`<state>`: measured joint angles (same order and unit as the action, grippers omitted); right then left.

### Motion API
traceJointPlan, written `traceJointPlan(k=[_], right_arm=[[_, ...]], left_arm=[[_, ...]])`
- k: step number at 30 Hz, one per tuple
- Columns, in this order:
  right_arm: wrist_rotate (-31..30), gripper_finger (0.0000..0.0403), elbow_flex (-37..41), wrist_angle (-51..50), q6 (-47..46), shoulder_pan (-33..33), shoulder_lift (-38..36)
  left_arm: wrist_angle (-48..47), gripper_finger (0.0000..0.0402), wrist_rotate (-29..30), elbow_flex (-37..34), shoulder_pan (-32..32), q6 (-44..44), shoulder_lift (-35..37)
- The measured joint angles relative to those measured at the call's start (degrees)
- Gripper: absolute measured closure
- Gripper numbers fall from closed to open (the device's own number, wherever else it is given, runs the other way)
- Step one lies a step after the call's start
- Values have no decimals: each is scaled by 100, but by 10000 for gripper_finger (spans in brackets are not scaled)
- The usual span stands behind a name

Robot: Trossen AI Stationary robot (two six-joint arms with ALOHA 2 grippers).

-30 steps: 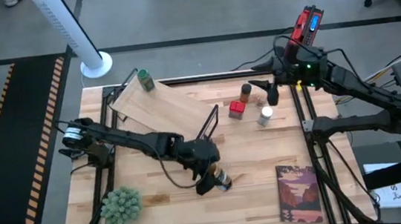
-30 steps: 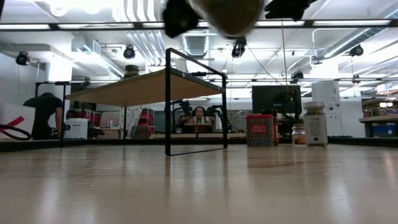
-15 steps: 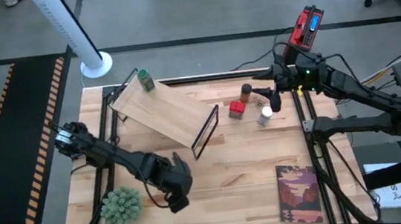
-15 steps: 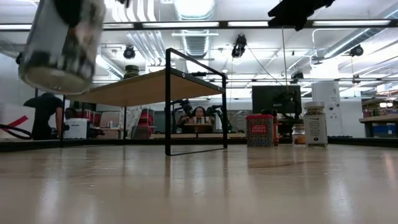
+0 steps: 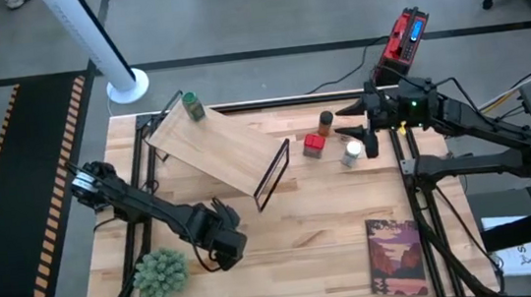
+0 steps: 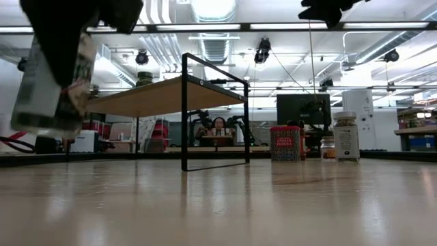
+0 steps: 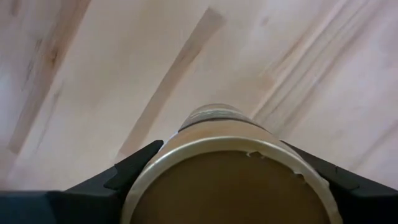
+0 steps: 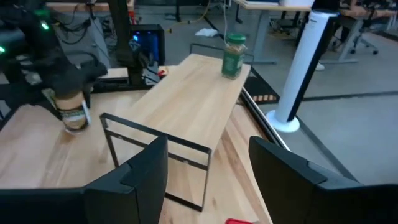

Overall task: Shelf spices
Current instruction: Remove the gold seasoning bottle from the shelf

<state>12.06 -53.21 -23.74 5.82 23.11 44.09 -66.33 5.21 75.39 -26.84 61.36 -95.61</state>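
Observation:
My left gripper (image 5: 222,247) is over the table's near-left part, shut on the tan-topped jar (image 6: 51,89), which also shows in the right wrist view (image 8: 73,112). The shelf (image 5: 217,154) is a slanted pale plank with a black frame (image 5: 273,174) at its near end. A green-lidded jar (image 5: 191,106) stands on its far end. The red tin (image 5: 314,145), a brown jar (image 5: 326,121) and the white-lidded jar (image 5: 351,152) stand on the table at far right. My right gripper (image 5: 368,140) is open, nearly level, high above the white-lidded jar. My left gripper (image 7: 224,146) pinches the tan-topped jar between its two fingers, one on each side of the body just under the tan top (image 7: 155,168). The fingers come from above, pointing down. The jar hangs below them, nearly upright and lifted clear of the table (image 6: 205,205).
A potted plant (image 5: 160,273) stands at the near-left corner, close to my left gripper. A book (image 5: 396,253) lies near right. A white post with a round base (image 5: 127,84) stands beyond the far-left corner. Bare wood lies between the shelf and the book.
My left gripper has carried the jar from the table's near middle toward the left edge, close to the plant, then lowered it a little. The jar has swung from tilted to nearly upright. My right gripper has drifted toward the near edge, over the white-lidded jar.

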Motion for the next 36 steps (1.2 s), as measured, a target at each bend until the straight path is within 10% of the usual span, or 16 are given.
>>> traceJointPlan(k=[24,36], right_arm=[[-9,201,5,-5,26,-60,-84],[-15,201,11,0,61,-60,102]], left_arm=[[1642,126,346,-2957,3,982,1937],[1825,86,330,-2945,8,688,2139]])
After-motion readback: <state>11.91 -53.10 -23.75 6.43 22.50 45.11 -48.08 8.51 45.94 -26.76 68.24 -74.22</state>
